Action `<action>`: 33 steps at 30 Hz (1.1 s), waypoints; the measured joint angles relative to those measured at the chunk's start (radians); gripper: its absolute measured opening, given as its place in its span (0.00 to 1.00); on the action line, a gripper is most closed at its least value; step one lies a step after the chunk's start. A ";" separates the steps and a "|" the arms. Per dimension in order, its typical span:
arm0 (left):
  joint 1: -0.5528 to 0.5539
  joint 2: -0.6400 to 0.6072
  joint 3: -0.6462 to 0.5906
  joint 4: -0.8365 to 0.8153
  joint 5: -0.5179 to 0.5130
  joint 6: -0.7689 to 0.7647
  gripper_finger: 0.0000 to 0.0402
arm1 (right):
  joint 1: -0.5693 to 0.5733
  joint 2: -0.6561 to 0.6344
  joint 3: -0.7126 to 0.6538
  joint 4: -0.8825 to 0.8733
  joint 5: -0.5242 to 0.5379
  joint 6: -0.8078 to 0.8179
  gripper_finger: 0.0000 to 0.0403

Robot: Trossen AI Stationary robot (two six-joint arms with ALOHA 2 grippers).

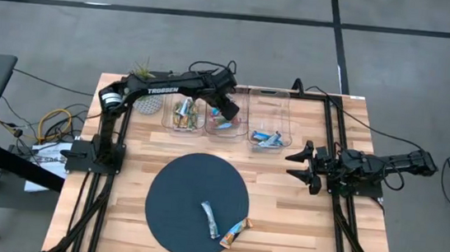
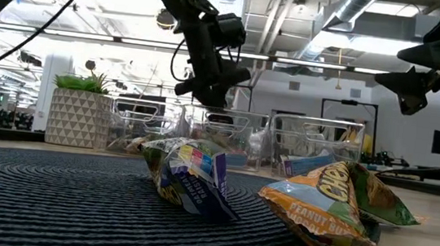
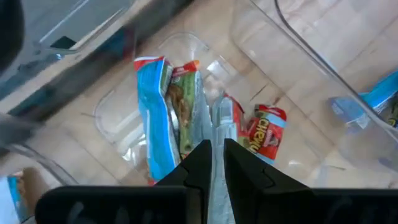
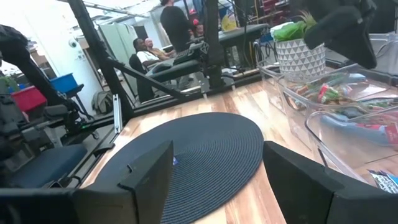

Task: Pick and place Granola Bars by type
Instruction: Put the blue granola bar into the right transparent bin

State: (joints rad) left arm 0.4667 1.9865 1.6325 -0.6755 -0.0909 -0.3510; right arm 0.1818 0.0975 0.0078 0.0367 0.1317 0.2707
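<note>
1. The left gripper (image 3: pixel 213 163) hangs over the middle clear plastic bin (image 1: pixel 226 134), its jaws pinched on a blue and silver foil-wrapped granola bar (image 3: pixel 219 127) dangling above the blue and red bars (image 3: pixel 158 118) already lying there.
2. The right gripper (image 1: pixel 305 168) waits beside the right rail, well apart from the bins, its jaws spread wide and holding nothing.
3. Progress, as I judge it: most of the sorting looks done. The left clear bin (image 1: pixel 182 128) holds tan and orange bars, the middle bin blue and red ones, the right clear bin (image 1: pixel 271 143) blue and silver ones.
4. Left to do: two bars remain on the round dark woven mat (image 1: pixel 177 196), a silver and blue one (image 1: pixel 210 219) and a tan and orange one (image 1: pixel 234 233) just beside it.
5. The surface is a pale wooden slatted table (image 1: pixel 136 146) with a white patterned plant pot (image 1: pixel 151 102) near the bins.
6. Beyond lies a grey floor; the room behind shows seated people (image 4: pixel 149 53).
</note>
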 joint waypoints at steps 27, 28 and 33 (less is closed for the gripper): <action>-0.208 -0.001 0.173 -0.003 0.202 0.375 0.22 | 0.000 0.000 0.000 0.000 -0.001 0.000 0.60; -0.221 -0.001 0.173 -0.006 0.217 0.374 0.24 | 0.000 0.000 0.000 0.000 -0.001 0.000 0.60; -0.287 -0.001 0.174 -0.035 0.283 0.358 0.39 | 0.000 0.000 0.000 0.000 -0.001 0.000 0.60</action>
State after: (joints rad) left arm 0.1796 1.9854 1.8061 -0.7103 0.1917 0.0073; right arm 0.1817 0.0975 0.0081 0.0364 0.1310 0.2707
